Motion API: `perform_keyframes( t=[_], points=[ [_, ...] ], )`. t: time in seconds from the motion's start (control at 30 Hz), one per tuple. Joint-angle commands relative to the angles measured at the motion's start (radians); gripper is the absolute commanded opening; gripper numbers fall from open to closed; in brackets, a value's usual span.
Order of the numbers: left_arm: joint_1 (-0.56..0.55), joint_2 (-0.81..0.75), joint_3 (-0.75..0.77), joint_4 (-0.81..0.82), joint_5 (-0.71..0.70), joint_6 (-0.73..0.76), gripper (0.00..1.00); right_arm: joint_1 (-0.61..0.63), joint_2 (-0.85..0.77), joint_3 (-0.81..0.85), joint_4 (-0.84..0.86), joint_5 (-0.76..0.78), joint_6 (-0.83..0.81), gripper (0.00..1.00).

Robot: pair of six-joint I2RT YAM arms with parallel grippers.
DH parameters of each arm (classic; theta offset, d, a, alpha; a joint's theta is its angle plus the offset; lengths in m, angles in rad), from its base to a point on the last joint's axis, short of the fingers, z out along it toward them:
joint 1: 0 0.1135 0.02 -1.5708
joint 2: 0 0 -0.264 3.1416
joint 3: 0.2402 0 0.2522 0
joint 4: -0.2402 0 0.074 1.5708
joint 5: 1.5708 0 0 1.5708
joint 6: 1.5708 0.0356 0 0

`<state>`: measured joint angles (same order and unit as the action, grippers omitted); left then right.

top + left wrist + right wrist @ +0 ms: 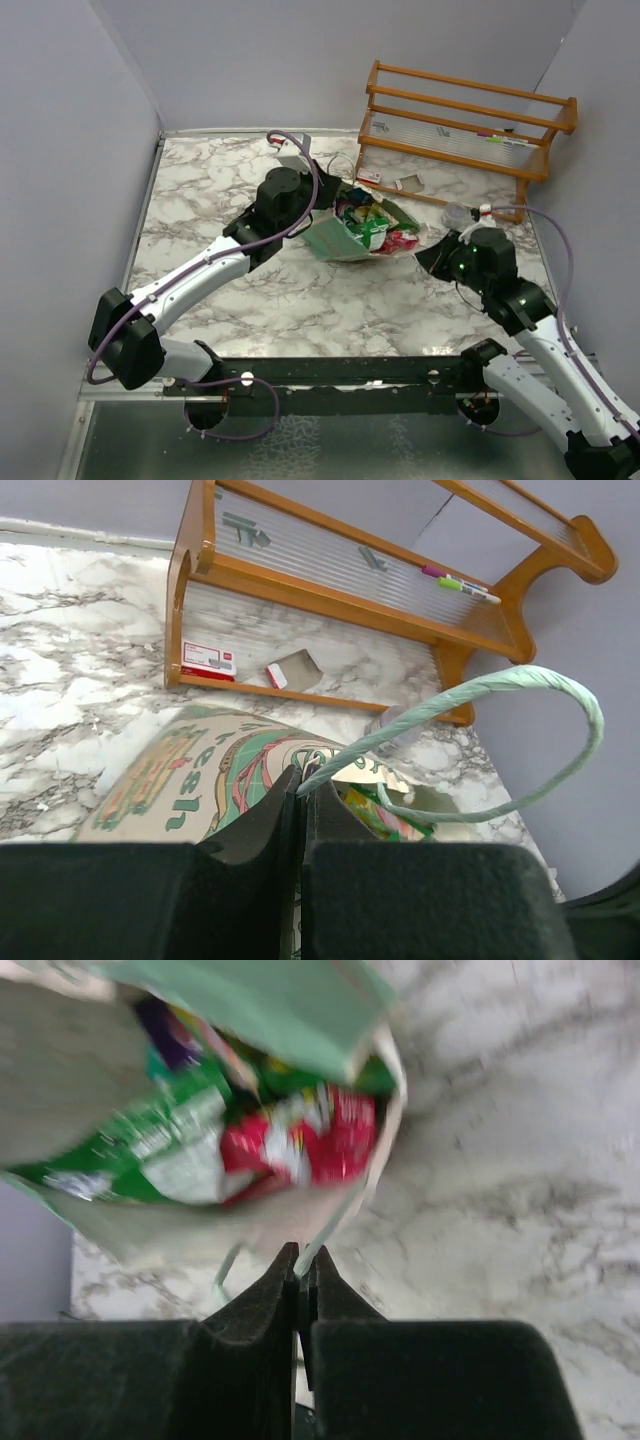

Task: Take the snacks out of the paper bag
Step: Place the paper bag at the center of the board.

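Top view: the paper bag (340,240) lay on its side mid-table, mouth toward 3 o'clock, with the snacks (385,228) inside, so unloading looked barely begun. The marble tabletop (300,300) gave room at 6 o'clock, but the wooden rack (460,120) crowded 1 o'clock.

Left wrist: the left gripper (300,788) had its jaws pinched on the bag's green handle (560,680).

Right wrist: the right gripper (298,1255) had its jaws together at the mouth. They'd need opening to take the red packet (320,1140) at 12.

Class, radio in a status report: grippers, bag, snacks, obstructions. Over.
Left gripper shut on paper bag handle. Right gripper shut, seemingly on other cord. Snacks inside, at the mouth. Nothing blocking.
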<state>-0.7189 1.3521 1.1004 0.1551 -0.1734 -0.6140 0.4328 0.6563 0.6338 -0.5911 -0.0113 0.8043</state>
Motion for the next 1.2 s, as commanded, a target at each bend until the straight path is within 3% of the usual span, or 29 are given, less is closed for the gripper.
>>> perform_keyframes(
  t=[0.0, 0.27, 0.47, 0.87, 0.93, 1.07, 1.13, 1.17],
  points=[
    [0.009, -0.097, -0.001, 0.034, -0.008, 0.003, 0.0, 0.003, -0.006, 0.257, 0.108, 0.024, -0.163, 0.01],
    [0.01, -0.218, -0.091, 0.026, 0.056, -0.099, 0.0, 0.003, 0.194, 0.576, 0.152, -0.024, -0.336, 0.01],
    [0.01, -0.28, -0.265, 0.052, 0.055, -0.182, 0.12, 0.003, 0.239, 0.469, 0.147, -0.025, -0.339, 0.01],
    [0.012, -0.272, -0.203, -0.009, 0.064, -0.145, 0.29, 0.003, 0.285, 0.617, 0.138, -0.143, -0.469, 0.04],
    [0.012, -0.264, -0.195, 0.001, 0.093, -0.147, 0.27, 0.003, 0.31, 0.658, 0.114, -0.145, -0.489, 0.04],
    [0.012, -0.247, -0.193, 0.023, 0.163, -0.16, 0.13, 0.003, 0.33, 0.701, 0.114, -0.107, -0.518, 0.03],
    [0.012, -0.238, -0.195, 0.033, 0.196, -0.173, 0.01, 0.003, 0.338, 0.722, 0.116, -0.072, -0.526, 0.03],
    [0.012, -0.233, -0.193, 0.037, 0.211, -0.179, 0.0, 0.003, 0.344, 0.733, 0.121, -0.061, -0.532, 0.03]
  ],
)
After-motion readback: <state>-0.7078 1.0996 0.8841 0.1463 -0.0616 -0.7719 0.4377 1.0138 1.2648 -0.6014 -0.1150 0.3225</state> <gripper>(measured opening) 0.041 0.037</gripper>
